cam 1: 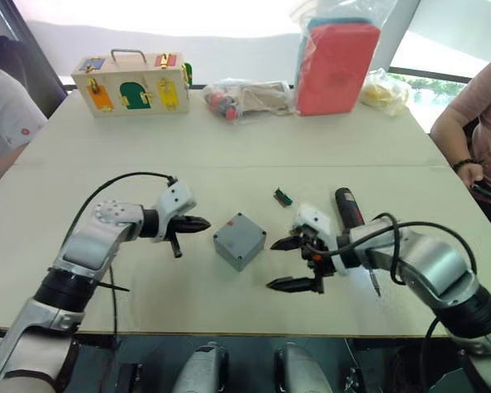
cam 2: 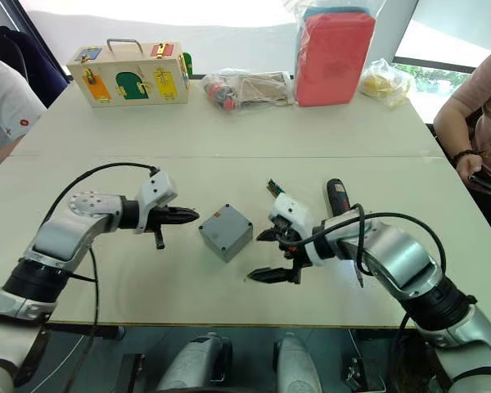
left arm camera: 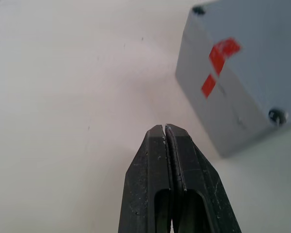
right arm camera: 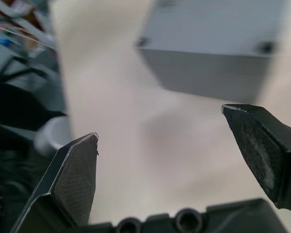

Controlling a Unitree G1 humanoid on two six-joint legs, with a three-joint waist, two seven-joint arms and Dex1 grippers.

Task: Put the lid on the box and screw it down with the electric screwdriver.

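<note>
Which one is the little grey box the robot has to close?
Find the big white table. Near its front edge, between the robot's two black hands, sits the small grey box with its lid on. It is plain grey with a red mark on one side, unlike the colourful wooden latch box far behind.

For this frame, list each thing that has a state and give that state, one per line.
box: lid on top, resting on the table between the grippers, held by neither.
electric screwdriver: lying flat on the table behind the right arm, not held.
left gripper: shut, empty, just left of the box.
right gripper: open, empty, just right of the box.
wooden latch box: closed, upright at the far edge.
</note>
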